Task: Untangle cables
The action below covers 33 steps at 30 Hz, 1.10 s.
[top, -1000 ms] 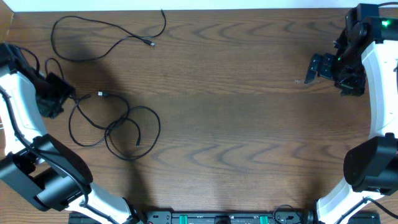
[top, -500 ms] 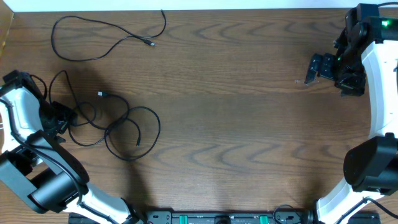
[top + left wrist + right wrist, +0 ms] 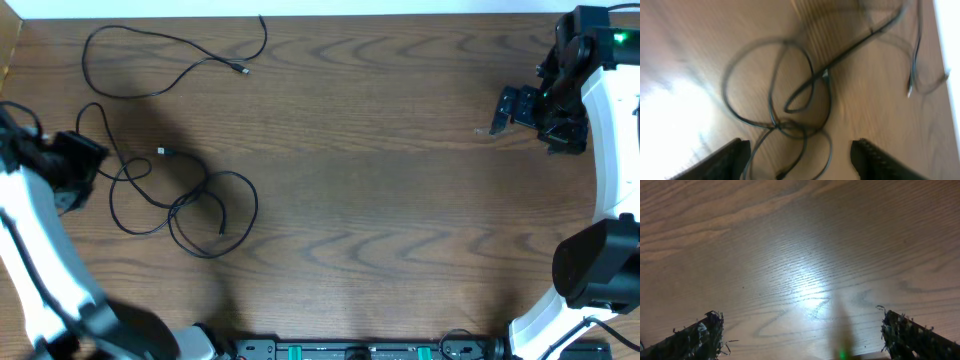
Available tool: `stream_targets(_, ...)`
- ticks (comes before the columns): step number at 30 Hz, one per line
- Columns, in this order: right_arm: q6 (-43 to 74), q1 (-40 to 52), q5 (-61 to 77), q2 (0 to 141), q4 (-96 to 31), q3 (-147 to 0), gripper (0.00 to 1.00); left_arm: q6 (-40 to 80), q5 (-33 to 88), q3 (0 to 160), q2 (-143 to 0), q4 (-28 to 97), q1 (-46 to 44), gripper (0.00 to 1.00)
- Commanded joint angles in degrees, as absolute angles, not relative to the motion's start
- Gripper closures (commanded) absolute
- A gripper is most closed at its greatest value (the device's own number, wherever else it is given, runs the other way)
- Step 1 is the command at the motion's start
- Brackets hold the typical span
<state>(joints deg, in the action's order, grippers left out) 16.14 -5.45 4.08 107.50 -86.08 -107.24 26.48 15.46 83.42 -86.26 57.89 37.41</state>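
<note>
- Overhead: a single black cable (image 3: 228, 65) lies in a wide open curve at the upper left of the brown wooden desk (image 3: 370, 200), with one small plug ending right of the loop.
- Overhead: below it, at left centre, a tangle of black cables (image 3: 180, 205) lies in several overlapping loops, apart from the single black cable.
- Overhead: the left gripper (image 3: 70, 170) sits at the far left edge, just beside the tangle's outer loop. From here I cannot tell whether it touches the cord.
- Overhead: the right gripper (image 3: 510, 108) is at the upper right, well apart from every cable, over bare wood.
- Left wrist: the picture is blurred. The left gripper (image 3: 800, 165) has its two fingers spread wide at the bottom corners and is clamped on nothing.
- Left wrist: the tangle of black cables (image 3: 777, 122) fills the middle of the frame, and its lowest loops reach down between the fingers. Thin strands and a small plug show at the upper right.
- Right wrist: the right gripper (image 3: 802, 335) has its fingers apart at the lower corners. Only the grain of the desk (image 3: 800, 245) lies between them.
</note>
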Motion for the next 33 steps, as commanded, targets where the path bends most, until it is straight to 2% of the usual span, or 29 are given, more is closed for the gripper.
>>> stream_targets(1, 16.91, -5.26, 4.01, 106.39, -86.15, -107.79, 0.01, 34.54, 3.9, 84.77, -79.7, 58.22, 37.54, 0.23)
stream_targets(7, 16.91, -5.26, 4.01, 106.39, -86.15, -107.79, 0.01, 34.41, 7.07, 84.55, -78.11, 59.2, 35.68, 0.22)
stream_targets(10, 16.91, -5.26, 4.01, 106.39, -86.15, -107.79, 0.01, 29.78, 7.68, 84.55, -79.4, 59.68, 32.64, 0.22)
stream_targets(14, 16.91, -5.26, 4.01, 106.39, -86.15, -107.79, 0.01, 22.61, 7.29, 84.55, -82.89, 54.37, 28.36, 0.24)
stream_targets(17, 16.91, -5.26, 4.01, 106.39, -86.15, -107.79, 0.01, 22.13, 2.31, 84.55, -86.89, 50.46, 26.87, 0.23)
stream_targets(21, 16.91, -5.26, 4.03, 106.39, -86.15, -107.79, 0.01, 27.55, -12.23, 84.55, -94.89, 48.73, 27.4, 0.23)
stream_targets(26, 16.91, -5.26, 4.01, 106.39, -86.15, -107.79, 0.01, 27.73, -16.51, 84.55, -103.48, 49.67, 29.89, 0.23)
stream_targets(27, 16.91, -5.26, 4.01, 106.39, -86.15, -107.79, 0.01, 27.73, -15.92, 84.55, -104.77, 49.82, 30.26, 0.27)
stream_targets(28, 16.91, -5.26, 4.01, 106.39, -86.15, -107.79, 0.01, 27.73, -15.35, 84.55, -106.1, 50.0, 30.63, 0.37)
stream_targets(29, 16.91, -5.26, 4.01, 106.39, -86.15, -107.79, 0.01, 27.73, -14.61, 84.55, -107.92, 50.65, 31.07, 0.5)
stream_targets(30, 16.91, -5.26, 4.01, 106.39, -86.15, -107.79, 0.01, 27.75, -14.28, 84.55, -109.14, 51.2, 31.4, 0.7)
stream_targets(33, 16.91, -5.26, 4.01, 106.39, -86.15, -107.79, 0.01, 27.77, -14.13, 84.55, -111.9, 52.71, 32.32, 0.88)
